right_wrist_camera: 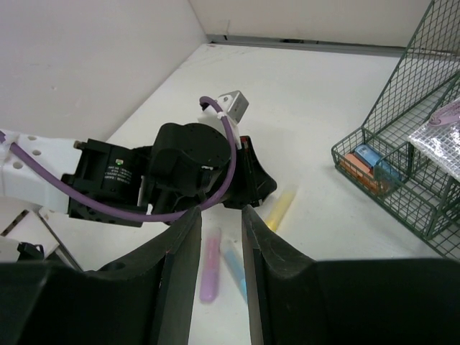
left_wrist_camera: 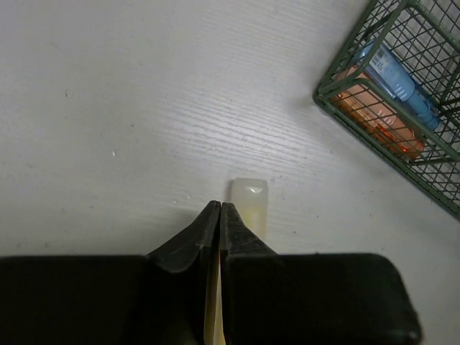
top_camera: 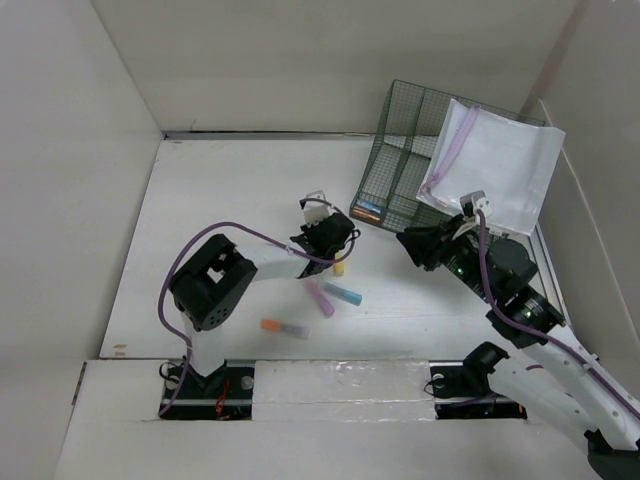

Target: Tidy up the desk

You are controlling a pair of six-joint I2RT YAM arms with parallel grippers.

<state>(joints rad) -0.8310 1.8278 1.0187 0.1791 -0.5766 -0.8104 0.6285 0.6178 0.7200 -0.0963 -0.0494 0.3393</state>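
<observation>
Hovering both arms over the white counter (top_camera: pixel 230 190), beside a green wire basket (top_camera: pixel 398 140) at its far right corner.

My left end effector (left_wrist_camera: pixel 219 206) has its fingers pressed together at the tips, low over the counter, and the pale cap of a yellow marker (left_wrist_camera: pixel 249 205) pokes out from just under them; I cannot tell whether they touch it. My right end effector (right_wrist_camera: pixel 221 215) is spread and holds nothing, raised near the basket's front. The basket's near front compartment holds an orange item (left_wrist_camera: pixel 374 118) and a blue one (left_wrist_camera: pixel 395 75) lying side by side. A clear bag with a purple zip (top_camera: pixel 490 165) lies across the basket's top right. On the counter between my arms lie a pink marker (top_camera: pixel 320 298), a blue marker (top_camera: pixel 343 294) and, nearer my bases, an orange marker (top_camera: pixel 283 327).
</observation>
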